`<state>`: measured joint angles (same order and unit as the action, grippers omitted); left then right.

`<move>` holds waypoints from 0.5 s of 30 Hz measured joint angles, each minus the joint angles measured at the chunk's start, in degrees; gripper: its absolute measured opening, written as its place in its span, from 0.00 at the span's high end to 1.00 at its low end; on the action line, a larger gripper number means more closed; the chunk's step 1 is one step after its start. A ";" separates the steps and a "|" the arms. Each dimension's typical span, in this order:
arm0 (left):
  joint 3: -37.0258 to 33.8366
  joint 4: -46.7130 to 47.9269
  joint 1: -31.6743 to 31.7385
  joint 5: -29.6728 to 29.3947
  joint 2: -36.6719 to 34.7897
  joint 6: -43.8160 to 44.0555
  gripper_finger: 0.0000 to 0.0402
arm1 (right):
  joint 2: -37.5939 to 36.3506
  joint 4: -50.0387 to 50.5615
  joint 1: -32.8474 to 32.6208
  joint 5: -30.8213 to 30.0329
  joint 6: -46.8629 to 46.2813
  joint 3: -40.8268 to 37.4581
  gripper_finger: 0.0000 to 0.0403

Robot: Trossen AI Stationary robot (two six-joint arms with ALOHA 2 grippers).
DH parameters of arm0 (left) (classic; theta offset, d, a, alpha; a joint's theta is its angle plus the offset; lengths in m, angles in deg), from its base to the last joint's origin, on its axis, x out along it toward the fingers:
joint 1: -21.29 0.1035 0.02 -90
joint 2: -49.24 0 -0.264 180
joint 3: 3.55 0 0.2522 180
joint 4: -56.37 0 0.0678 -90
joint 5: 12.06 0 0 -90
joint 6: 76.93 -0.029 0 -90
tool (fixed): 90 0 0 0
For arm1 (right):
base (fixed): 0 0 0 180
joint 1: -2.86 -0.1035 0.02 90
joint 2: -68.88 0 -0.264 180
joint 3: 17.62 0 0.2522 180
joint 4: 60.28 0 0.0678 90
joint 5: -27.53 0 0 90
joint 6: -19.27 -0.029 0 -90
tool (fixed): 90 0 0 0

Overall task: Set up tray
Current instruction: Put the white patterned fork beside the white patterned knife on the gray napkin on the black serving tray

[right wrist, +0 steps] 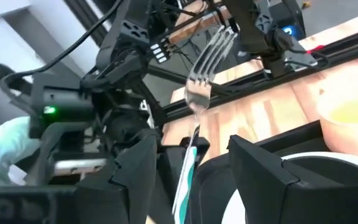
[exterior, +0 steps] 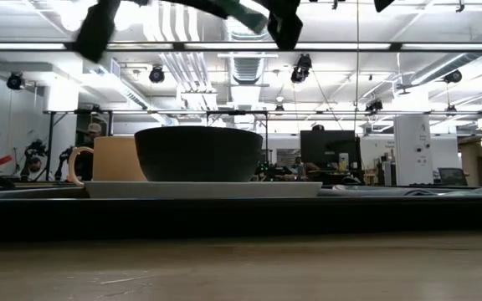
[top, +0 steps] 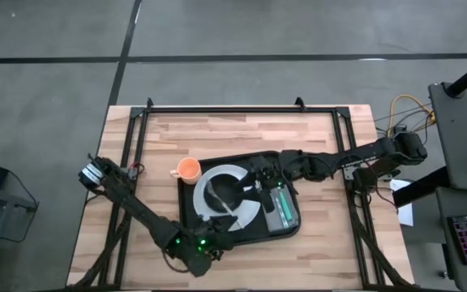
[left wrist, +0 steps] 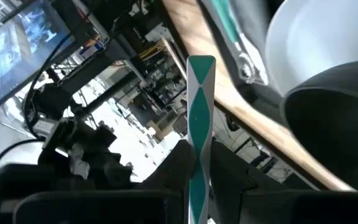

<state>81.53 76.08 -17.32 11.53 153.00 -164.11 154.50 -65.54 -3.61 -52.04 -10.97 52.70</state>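
The black tray (top: 186, 215) lies mid-table and carries a white plate (top: 217, 173) with a black bowl (top: 221, 193) on it. An orange cup (top: 188, 169) stands at the tray's left edge. A grey cloth (top: 286, 212) with teal-handled cutlery lies on the tray's right part. My right gripper (right wrist: 194, 140) reaches in from the table's right and is over the plate's right side, part open at a fork (right wrist: 204, 74). My left gripper (left wrist: 201, 155) comes from the near side to the plate's near rim, shut on that fork. My left gripper pinches the utensil's teal-and-white handle (left wrist: 197, 168) between its two fingers, which lie along it. The handle's free end (left wrist: 201, 62) sticks out ahead of the fingers, lifted clear. My left gripper holds the fork, and my right gripper is part open around its teal-and-white handle (right wrist: 186, 171), which runs back between the two fingers and along them. The tines (right wrist: 219, 40) point away from the gripper and upward, and the fork is lifted clear.
Bare wooden tabletop (top: 148, 130) surrounds the tray, widest on the left and far sides. A black frame (top: 233, 108) borders the table. In the low view the cup (exterior: 115, 159) and bowl (exterior: 197, 153) stand side by side above the tray's rim (exterior: 241, 213).
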 joint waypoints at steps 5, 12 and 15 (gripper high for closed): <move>1.06 -2.84 1.36 2.16 0.00 -3.95 0.95 | 0.00 0.54 2.64 3.43 -1.09 -0.42 0.54; 1.01 -3.61 0.82 3.35 0.00 -6.84 0.95 | 0.61 -5.40 4.22 8.41 -0.41 -3.68 0.48; 0.99 -3.71 0.74 3.46 0.00 -7.67 0.95 | 2.82 -12.64 4.16 13.64 -0.69 -4.27 0.45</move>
<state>82.53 72.38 -16.58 14.99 153.00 -171.78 157.32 -78.17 0.55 -38.40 -11.66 48.43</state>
